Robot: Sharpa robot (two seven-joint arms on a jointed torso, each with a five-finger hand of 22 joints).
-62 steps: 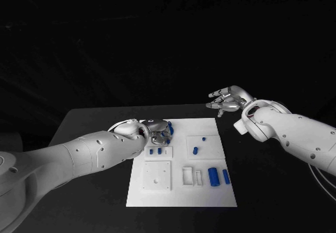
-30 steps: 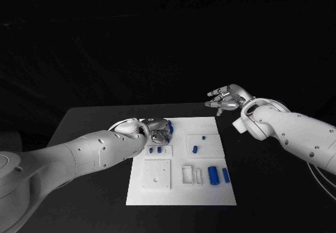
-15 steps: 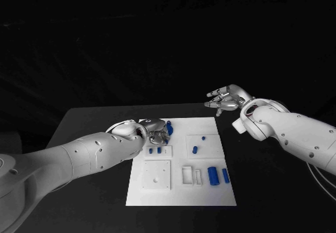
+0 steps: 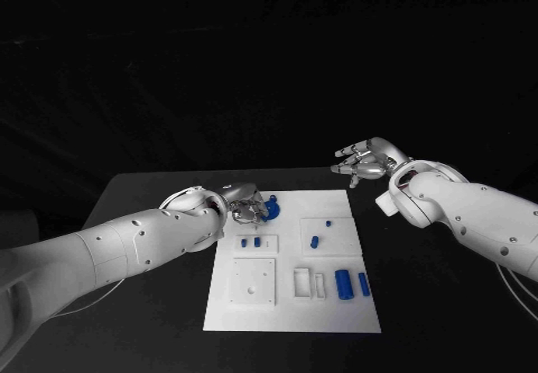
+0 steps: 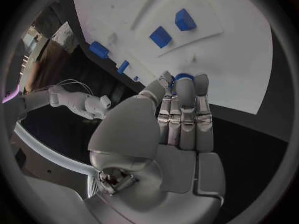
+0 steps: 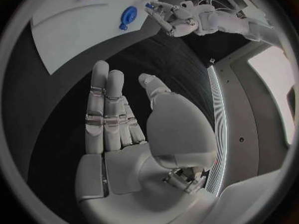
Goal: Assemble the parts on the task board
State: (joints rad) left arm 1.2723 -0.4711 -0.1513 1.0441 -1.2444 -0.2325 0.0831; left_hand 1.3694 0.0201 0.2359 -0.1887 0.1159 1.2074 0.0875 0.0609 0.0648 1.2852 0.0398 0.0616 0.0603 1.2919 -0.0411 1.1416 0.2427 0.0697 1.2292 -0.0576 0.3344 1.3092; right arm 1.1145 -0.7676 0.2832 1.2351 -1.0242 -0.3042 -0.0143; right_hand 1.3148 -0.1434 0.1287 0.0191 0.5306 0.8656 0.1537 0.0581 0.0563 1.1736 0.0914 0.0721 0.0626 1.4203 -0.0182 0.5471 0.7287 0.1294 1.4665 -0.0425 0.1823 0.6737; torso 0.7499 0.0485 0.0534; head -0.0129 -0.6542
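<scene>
A: Table [image 4: 146, 194], mid-frame: black, plain, no pattern. Task board [image 4: 337, 315], centre: white, plain.

B: Parts?

A: All blue. A rounded part [image 4: 270, 209] near the board's upper-left corner, two small square parts [image 4: 249, 242] below it, two small parts [image 4: 321, 231] right of those, and two longer parts [image 4: 351, 283] lower right. No markings that I can make out.

B: Hands and arms?

A: Left hand [image 4: 240, 200] silver on a white arm [image 4: 124, 241], left of frame. Right hand [image 4: 359, 165] silver on a white arm [image 4: 471, 210], upper right. Both plain, no pattern.
</scene>
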